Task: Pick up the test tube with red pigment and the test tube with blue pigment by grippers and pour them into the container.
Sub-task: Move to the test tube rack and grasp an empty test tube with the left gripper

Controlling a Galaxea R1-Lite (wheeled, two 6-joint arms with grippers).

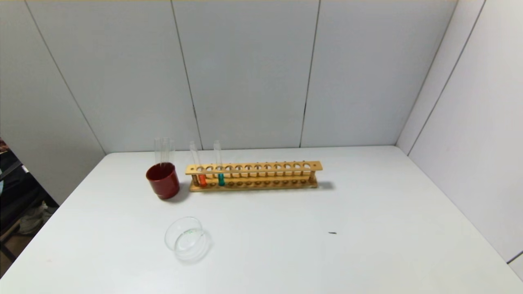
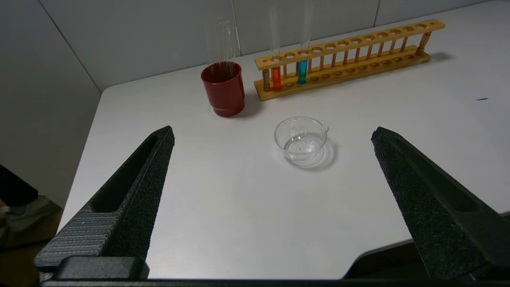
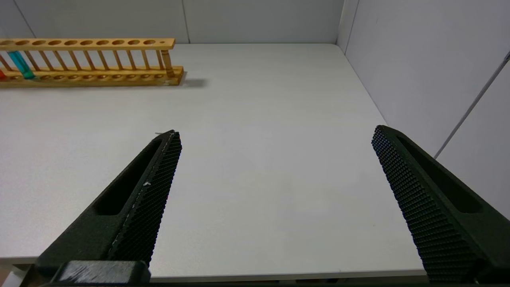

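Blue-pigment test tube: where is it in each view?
Head: test tube with blue pigment upright in the wooden rack, near its left end.
Left wrist: in the rack, top centre.
Right wrist: far left edge.
Shared landmark: the rack.

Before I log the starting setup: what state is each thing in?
Red-pigment test tube: upright in wooden rack.
Blue-pigment test tube: upright, same rack.
Glass dish: upright, empty.
Red cup: holds clear tubes.
Left hand: open, empty.
Right hand: open, empty.
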